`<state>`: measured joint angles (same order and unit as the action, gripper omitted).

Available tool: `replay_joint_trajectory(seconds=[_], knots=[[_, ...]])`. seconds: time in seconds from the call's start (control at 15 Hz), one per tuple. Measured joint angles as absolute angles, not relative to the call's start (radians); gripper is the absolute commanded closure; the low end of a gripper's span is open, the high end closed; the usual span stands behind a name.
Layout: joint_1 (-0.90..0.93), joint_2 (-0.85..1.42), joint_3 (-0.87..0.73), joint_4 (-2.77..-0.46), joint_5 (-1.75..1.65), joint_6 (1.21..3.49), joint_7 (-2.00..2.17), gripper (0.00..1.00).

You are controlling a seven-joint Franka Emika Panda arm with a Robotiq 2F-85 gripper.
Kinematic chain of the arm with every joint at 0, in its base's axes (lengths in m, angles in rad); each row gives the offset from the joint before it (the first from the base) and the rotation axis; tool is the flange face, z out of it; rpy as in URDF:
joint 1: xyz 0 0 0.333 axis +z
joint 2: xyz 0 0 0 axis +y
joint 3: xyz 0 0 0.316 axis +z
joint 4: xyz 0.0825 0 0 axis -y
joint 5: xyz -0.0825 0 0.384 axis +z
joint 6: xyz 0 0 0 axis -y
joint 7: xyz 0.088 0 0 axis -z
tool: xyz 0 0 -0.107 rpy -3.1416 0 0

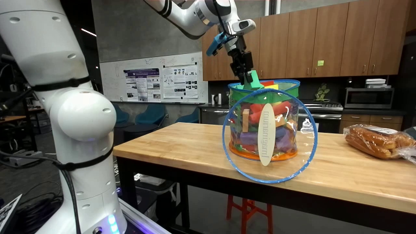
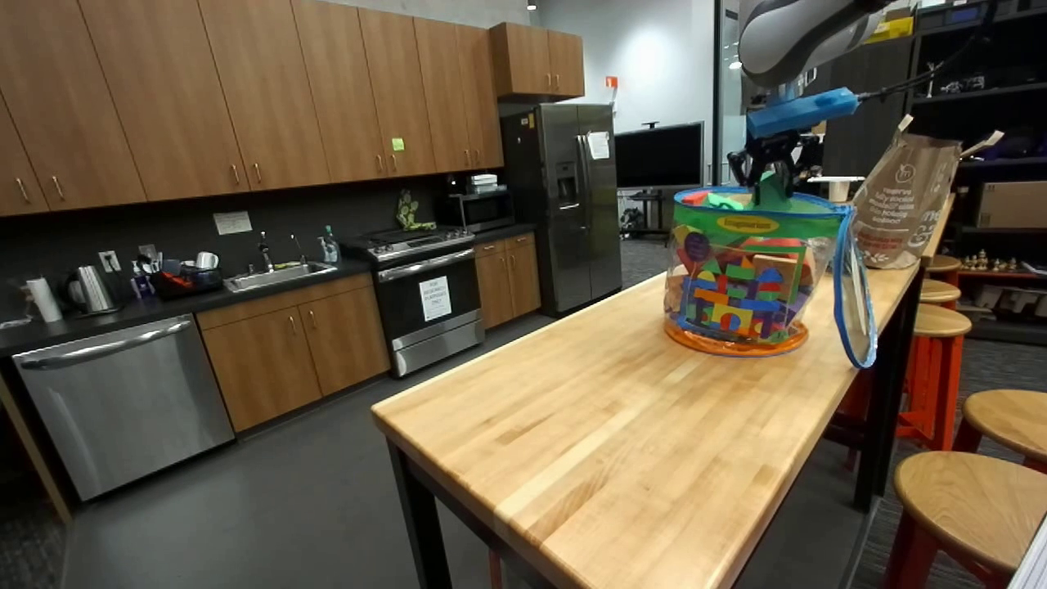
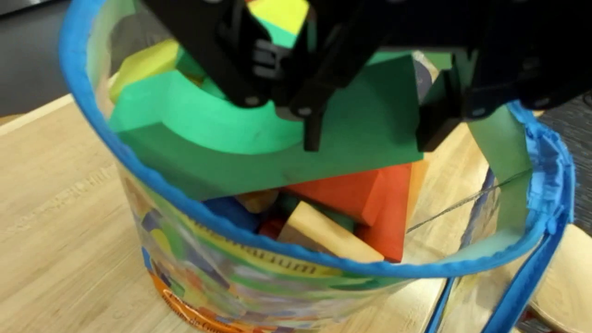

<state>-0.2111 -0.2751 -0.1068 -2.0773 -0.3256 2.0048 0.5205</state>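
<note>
Wrist view: jaws about half open and, it seems, clamped on one leg of the green block, across the mouth of the clear tub. A square hold, free end off that blue rim, is the tidy way! The block's back? Lost behind the jaws. In an exterior view the green block dips behind the tub's wall; in an exterior view the jaws merge into one black shape, the arm cut off above.

Green block, black hand, clear blue-rimmed bag
</note>
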Motion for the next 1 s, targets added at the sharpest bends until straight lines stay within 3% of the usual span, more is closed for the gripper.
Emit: replay_joint_trajectory(seconds=[1.0], knots=[[-0.163, -0.542, 0.031, -2.118, -0.278, 1.966, 0.507, 0.72]])
